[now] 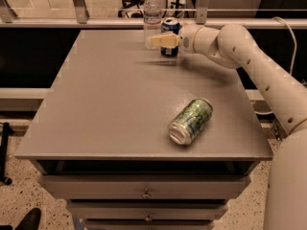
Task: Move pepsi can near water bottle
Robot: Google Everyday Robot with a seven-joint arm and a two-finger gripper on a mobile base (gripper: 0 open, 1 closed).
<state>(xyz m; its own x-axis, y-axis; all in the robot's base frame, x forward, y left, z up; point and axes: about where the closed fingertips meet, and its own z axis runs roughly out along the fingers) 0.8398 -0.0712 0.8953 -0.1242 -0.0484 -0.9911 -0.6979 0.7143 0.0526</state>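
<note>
The pepsi can (171, 28) stands upright just right of the bottle (152, 13), at the far edge of the worktop (110, 109); the claw (159, 39) reaches across the can's front, beside the bottle; whether it grips the can I cannot tell; a green can (191, 121) lies on its side, well in front of the bottle.

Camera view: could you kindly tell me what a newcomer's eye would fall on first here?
The white arm reaching in from the right stands out most, its gripper at the pepsi can, which stands upright just right of the water bottle at the far edge of the grey table. Next comes the green can, lying on its side near the table's front right.
</note>
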